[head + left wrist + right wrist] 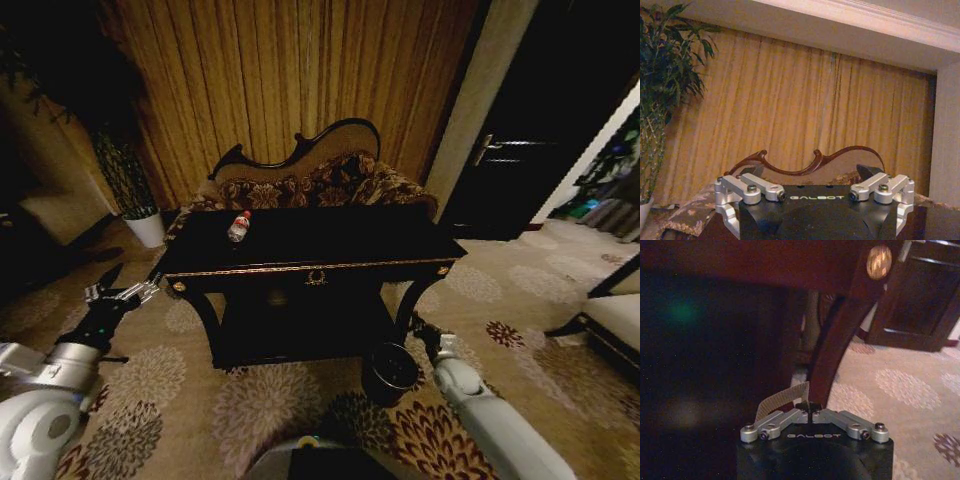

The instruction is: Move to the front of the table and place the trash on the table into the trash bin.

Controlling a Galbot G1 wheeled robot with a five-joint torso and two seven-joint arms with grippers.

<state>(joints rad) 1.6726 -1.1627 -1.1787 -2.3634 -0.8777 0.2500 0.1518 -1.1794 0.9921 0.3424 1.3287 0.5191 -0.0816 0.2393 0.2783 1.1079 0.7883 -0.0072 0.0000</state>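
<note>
While the robot already faces the table (330, 262), the bottle (238, 227) lies on its top, near the left back corner. Left gripper (112, 291) hovers spread open off the left end; right gripper (810, 411) sits pressed together beside the bin (389, 371), holding nothing.

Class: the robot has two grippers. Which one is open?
The left gripper, raised beside the table's left end, fingers spread; the right gripper, low by the table leg, is shut.
</note>
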